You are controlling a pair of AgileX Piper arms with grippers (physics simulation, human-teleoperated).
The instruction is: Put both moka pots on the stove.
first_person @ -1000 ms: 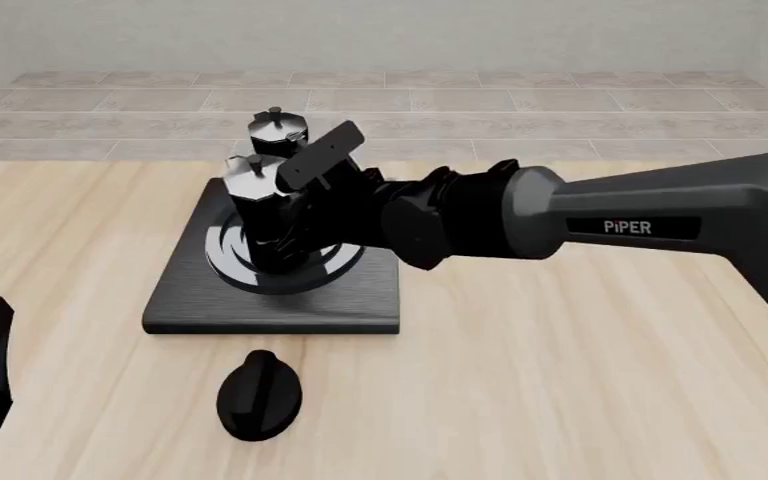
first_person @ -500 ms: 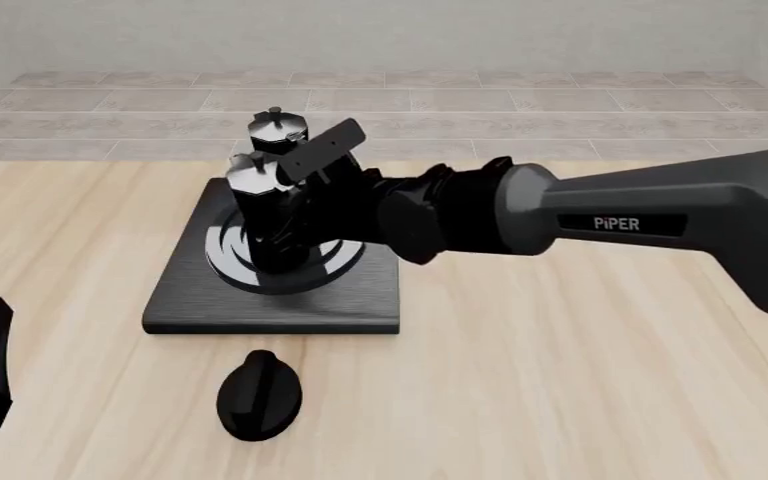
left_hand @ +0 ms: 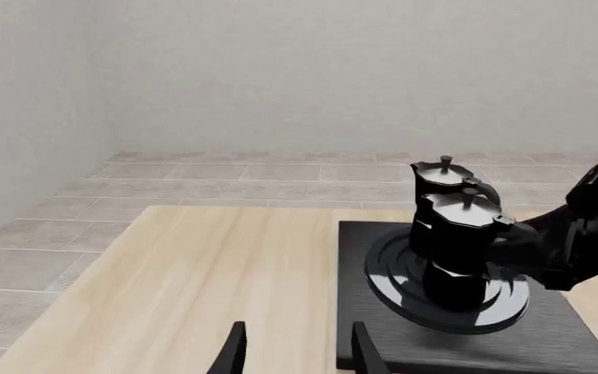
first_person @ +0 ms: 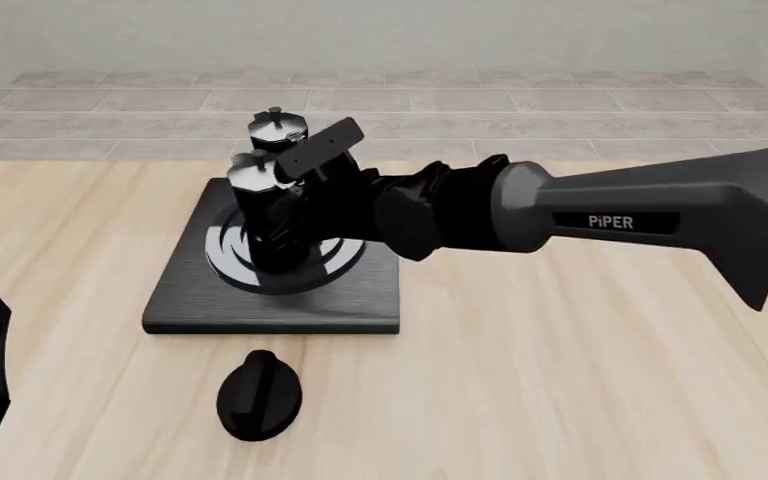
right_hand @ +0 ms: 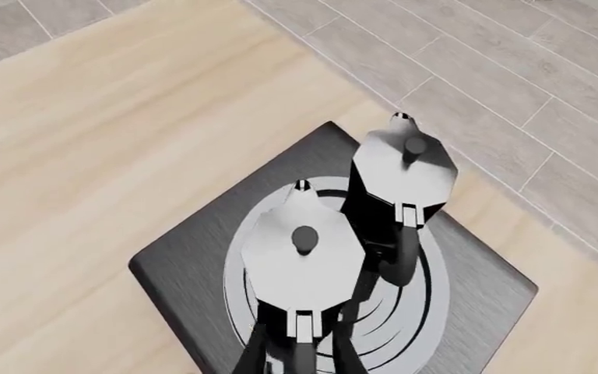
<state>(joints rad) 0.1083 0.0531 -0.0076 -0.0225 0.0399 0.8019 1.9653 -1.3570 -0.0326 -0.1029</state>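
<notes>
Two black moka pots with silvery lids stand close together on the burner rings of the stove (first_person: 184,300). The far moka pot (first_person: 275,130) is free of both arms. From the right, my right gripper (first_person: 293,208) is shut on the handle of the near moka pot (first_person: 256,200). The right wrist view shows that near moka pot (right_hand: 301,249) from above, with my right gripper (right_hand: 301,336) hugging its handle. Whether its base touches the rings I cannot tell. My left gripper (left_hand: 297,352) stays open and empty at the table's front left, well short of the stove (left_hand: 569,343).
A black oval knob (first_person: 260,395) lies on the wooden table just in front of the stove. The right arm (first_person: 624,220) stretches across the table's middle from the right. Beyond the table's far edge is tiled floor.
The right arm has edged a little to the left, and the near moka pot has shifted slightly with it. The left gripper has not moved.
</notes>
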